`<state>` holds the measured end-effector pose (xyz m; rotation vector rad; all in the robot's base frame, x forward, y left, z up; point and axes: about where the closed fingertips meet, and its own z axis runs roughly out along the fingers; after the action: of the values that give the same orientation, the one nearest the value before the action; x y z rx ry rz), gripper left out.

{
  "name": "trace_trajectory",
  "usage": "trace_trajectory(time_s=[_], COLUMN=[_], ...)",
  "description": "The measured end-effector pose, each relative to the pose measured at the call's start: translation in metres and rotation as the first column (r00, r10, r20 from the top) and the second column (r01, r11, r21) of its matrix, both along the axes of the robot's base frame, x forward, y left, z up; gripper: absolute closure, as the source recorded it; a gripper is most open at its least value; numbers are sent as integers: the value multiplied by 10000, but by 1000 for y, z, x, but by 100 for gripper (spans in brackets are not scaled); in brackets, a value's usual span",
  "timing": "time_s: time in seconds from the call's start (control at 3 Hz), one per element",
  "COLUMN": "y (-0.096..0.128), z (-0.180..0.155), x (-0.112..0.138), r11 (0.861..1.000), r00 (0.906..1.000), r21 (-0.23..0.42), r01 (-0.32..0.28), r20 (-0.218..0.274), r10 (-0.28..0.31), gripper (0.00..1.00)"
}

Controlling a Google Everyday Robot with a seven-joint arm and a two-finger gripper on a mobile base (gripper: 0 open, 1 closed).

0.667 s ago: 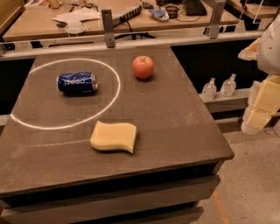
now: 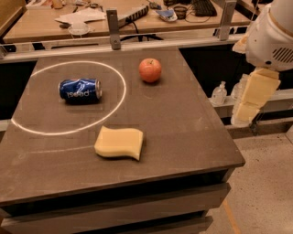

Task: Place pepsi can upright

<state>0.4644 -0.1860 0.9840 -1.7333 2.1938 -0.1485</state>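
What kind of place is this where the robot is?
Probably an office or lab workroom. A desk behind holds papers and a keyboard; the dark table has a white ring around the pepsi can. The robot's gripper hangs right of the table.

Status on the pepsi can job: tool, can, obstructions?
Tool beyond table's right edge, touching nothing. Pepsi can on its side inside white ring. Apple and sponge lie apart from it.
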Motion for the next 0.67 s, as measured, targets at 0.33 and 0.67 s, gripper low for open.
trace_trajectory(time_s=[0.33, 0.67], y=[32, 89], z=[0, 2], x=[32, 74], r11=[9997, 9985], r00=[9996, 9983], r21=[-123, 85], r01=[-195, -541], r20=[194, 232], r10=[198, 539], gripper=[0, 0])
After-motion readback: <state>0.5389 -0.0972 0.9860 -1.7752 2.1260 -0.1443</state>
